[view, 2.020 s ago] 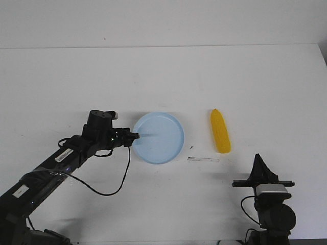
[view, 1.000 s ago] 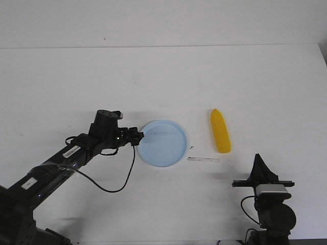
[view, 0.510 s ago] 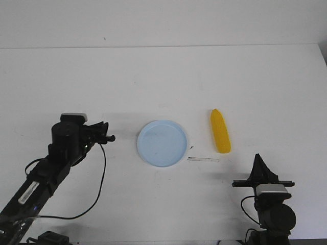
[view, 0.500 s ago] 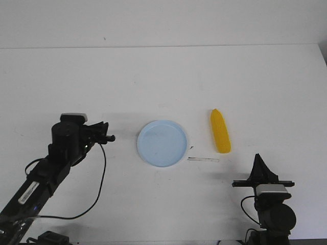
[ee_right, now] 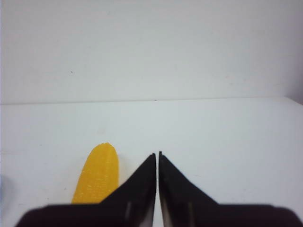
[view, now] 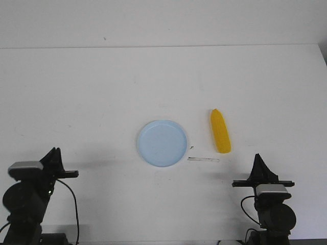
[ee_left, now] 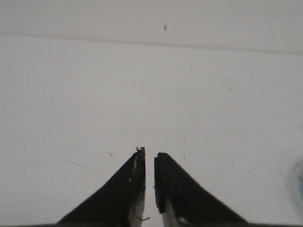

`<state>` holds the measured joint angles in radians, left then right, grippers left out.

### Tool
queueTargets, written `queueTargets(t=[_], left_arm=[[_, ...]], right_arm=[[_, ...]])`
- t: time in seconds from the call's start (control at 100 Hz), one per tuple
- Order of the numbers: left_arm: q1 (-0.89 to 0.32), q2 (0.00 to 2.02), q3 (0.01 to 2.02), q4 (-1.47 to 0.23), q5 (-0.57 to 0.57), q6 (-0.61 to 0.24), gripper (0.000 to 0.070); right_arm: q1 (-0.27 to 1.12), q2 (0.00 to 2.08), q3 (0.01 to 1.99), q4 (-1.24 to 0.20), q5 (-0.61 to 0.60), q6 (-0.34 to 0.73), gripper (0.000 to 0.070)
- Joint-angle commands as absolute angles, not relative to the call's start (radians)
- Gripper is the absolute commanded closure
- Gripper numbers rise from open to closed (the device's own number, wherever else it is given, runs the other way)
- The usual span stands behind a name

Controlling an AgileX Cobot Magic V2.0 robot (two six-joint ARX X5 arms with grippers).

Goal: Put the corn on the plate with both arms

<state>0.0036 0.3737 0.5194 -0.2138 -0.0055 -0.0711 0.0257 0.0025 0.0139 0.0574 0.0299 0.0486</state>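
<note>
The pale blue plate (view: 162,143) lies flat and empty in the middle of the white table. The yellow corn (view: 220,131) lies on the table just right of the plate and apart from it, its pointed end towards the far side. It also shows in the right wrist view (ee_right: 97,175), beside the fingers. My left gripper (view: 53,152) is pulled back at the near left, far from the plate, its jaws nearly together and empty (ee_left: 149,156). My right gripper (view: 258,157) is at the near right, just short of the corn, shut and empty (ee_right: 157,153).
A thin pale strip (view: 203,159) lies on the table between the plate and my right gripper. The table's far edge (view: 163,47) meets a white wall.
My left arm has let go of the plate's left rim and drawn back to the near left. The plate stays where it was left. The right arm and the corn have not moved.
</note>
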Motion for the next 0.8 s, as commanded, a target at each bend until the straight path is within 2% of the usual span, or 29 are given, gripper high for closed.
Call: queueTargets(t=[0.0, 0.08, 0.23, 0.49, 0.79], left_arm=[[0.031, 0.296, 0.524, -0.258, -0.01, -0.06, 0.0676], [0.056, 0.215, 0.517, -0.312, -0.013, -0.06, 0.0699], [0.065, 0.115, 0.509, -0.335, -0.032, -0.061, 0.0699], [0.064, 0.114, 0.503, -0.334, -0.033, -0.064, 0.0699], [-0.02, 0.119, 0.342, -0.112, -0.032, -0.047, 0.0699]], right_arm=[[0.027, 0.001, 0.013, 0.069, 0.033, 0.051, 0.069], [0.027, 0.001, 0.013, 0.069, 0.033, 0.051, 0.069], [0.027, 0.001, 0.013, 0.069, 0.033, 0.051, 0.069], [0.027, 0.001, 0.013, 0.069, 0.033, 0.051, 0.069], [0.027, 0.001, 0.013, 0.069, 0.033, 0.051, 0.069]])
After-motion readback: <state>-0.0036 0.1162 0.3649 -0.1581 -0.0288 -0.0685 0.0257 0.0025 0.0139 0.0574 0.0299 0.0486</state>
